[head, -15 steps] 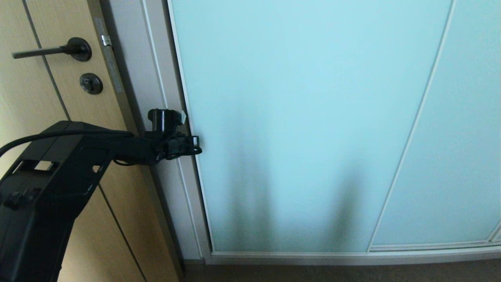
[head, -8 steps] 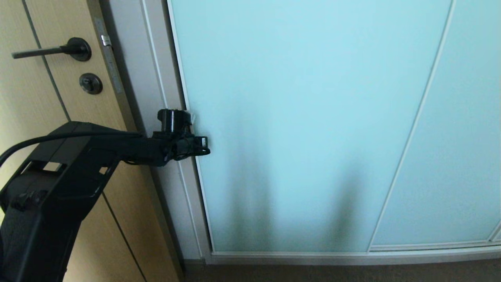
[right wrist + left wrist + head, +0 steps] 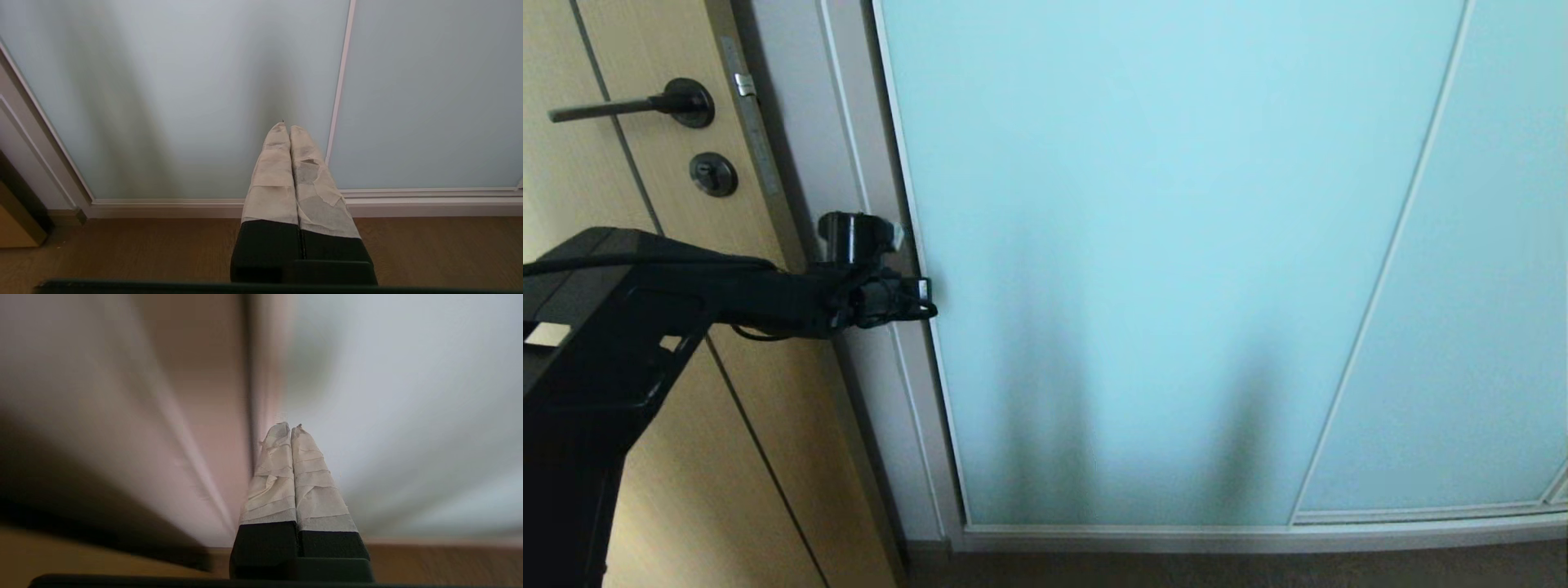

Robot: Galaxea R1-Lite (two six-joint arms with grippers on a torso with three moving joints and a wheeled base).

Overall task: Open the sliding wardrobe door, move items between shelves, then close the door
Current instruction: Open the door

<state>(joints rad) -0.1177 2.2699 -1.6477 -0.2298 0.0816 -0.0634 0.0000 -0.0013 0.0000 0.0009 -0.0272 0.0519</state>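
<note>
The left end effector (image 3: 913, 298), fingers pressed together and empty, sits at the left vertical edge of the closed sliding wardrobe door (image 3: 1160, 245) (its long axis upright), the panel extending rightward; the right end effector (image 3: 290, 130), likewise narrow, idles farther right.

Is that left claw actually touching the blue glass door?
Cannot tell. In the left wrist view the shut left gripper points at the sliding wardrobe door's edge, but neither contact nor gap shows plainly.

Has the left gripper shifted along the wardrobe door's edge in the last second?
Yes. The left gripper, shut, drifted right onto the sliding wardrobe door, then came back left toward the door's frame, ending near where it began.
</note>
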